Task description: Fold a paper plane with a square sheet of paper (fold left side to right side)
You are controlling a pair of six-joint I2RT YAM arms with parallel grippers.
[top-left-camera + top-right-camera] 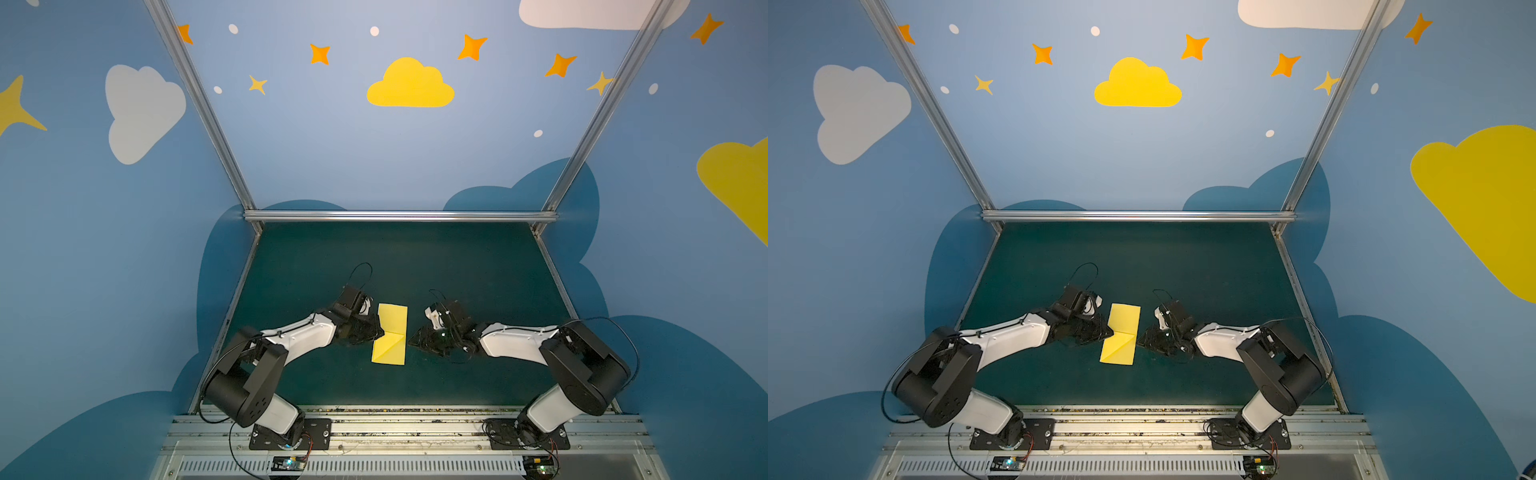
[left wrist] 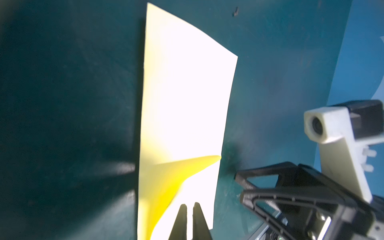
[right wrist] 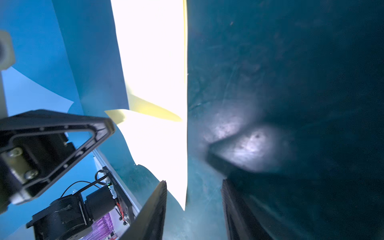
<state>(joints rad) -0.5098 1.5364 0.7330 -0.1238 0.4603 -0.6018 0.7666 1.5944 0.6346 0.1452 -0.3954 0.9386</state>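
Square sheet of paper (image 1: 390,334) (image 1: 1120,334) is lying flat on the dark green table mat (image 1: 457,270), roughly centred between the two arms. It is already folded into a narrow rectangle, with the long side running away from the robot bases. One crease is crossing it at mid-length and a diagonal fold is showing on the nearer half. In the left wrist view the sheet (image 2: 182,104) is mostly blown out white, with the fold reading as a darker yellow wedge. Left gripper (image 1: 376,332) (image 1: 1109,332) (image 2: 189,205) is sitting at the sheet's left edge, level with the mid crease. Its fingers (image 2: 182,216) are pressed almost together with only a slit between them, and the tips are overlapping the paper. Cannot tell if it is pinching the edge or just touching it. Right gripper (image 1: 413,338) (image 1: 1140,340) (image 3: 194,181) is sitting just beside the sheet's right edge at the same level. Its jaws are standing clearly apart and grasping nothing. In the right wrist view the sheet (image 3: 153,62) is lying on the mat, with one corner showing in the gap.
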